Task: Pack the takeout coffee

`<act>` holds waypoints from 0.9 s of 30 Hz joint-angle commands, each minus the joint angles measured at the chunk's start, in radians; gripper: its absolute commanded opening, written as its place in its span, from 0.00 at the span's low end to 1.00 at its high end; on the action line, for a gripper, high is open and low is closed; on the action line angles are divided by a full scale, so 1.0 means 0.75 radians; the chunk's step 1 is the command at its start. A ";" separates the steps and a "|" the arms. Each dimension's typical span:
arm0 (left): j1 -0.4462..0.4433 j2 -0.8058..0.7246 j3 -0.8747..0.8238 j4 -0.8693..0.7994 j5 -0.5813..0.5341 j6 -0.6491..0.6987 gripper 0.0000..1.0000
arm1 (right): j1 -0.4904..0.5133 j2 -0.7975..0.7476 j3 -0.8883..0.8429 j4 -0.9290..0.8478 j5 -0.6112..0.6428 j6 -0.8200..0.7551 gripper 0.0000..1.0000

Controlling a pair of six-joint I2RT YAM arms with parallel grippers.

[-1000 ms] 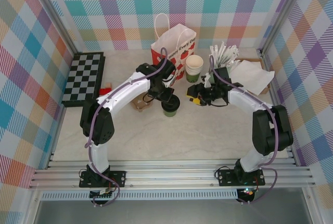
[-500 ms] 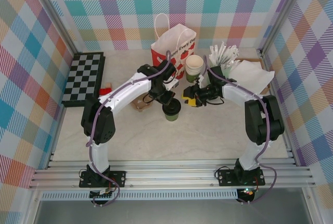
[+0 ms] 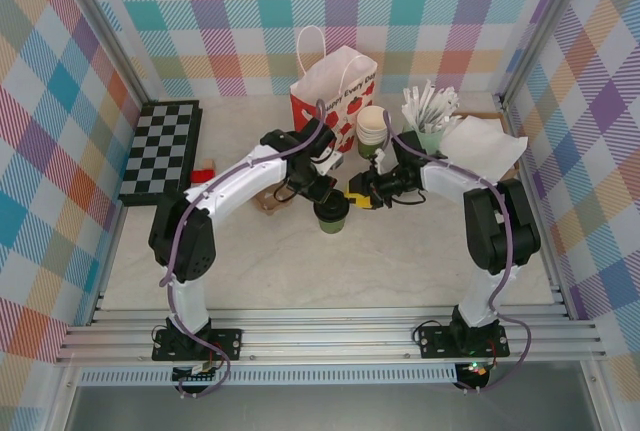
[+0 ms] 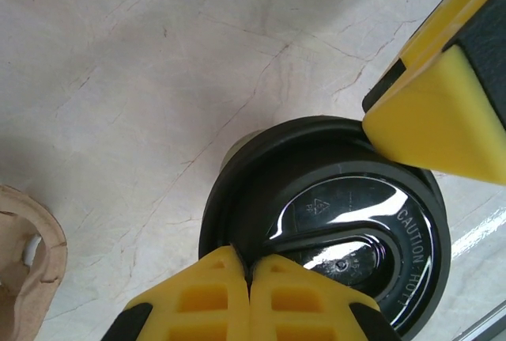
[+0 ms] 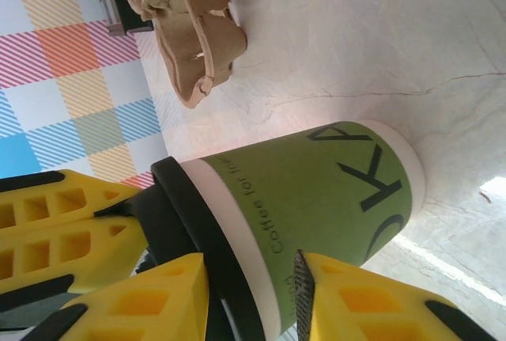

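Note:
One takeout coffee, a dark green paper cup with a black lid, stands upright mid-table. My left gripper is above it, shut, its fingertips meeting on the near rim of the lid. My right gripper reaches in from the right on its side. Its jaws are apart, one finger at lid level and the other beside the green wall. I cannot tell whether they touch the cup. One right finger overlaps the lid's far edge in the left wrist view.
A cardboard cup carrier lies just left of the cup, also seen as the carrier. Behind stand a red-and-white paper bag, a stack of lidless cups, a holder of white sticks and napkins. A chessboard lies far left.
My right gripper has moved left up to the cup and its jaws have narrowed. The left gripper has stayed shut over the lid, barely shifting.

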 commanded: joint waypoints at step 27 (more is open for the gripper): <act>-0.017 -0.113 -0.059 -0.073 -0.186 -0.636 0.00 | 0.023 -0.372 -0.154 0.275 0.440 0.318 0.90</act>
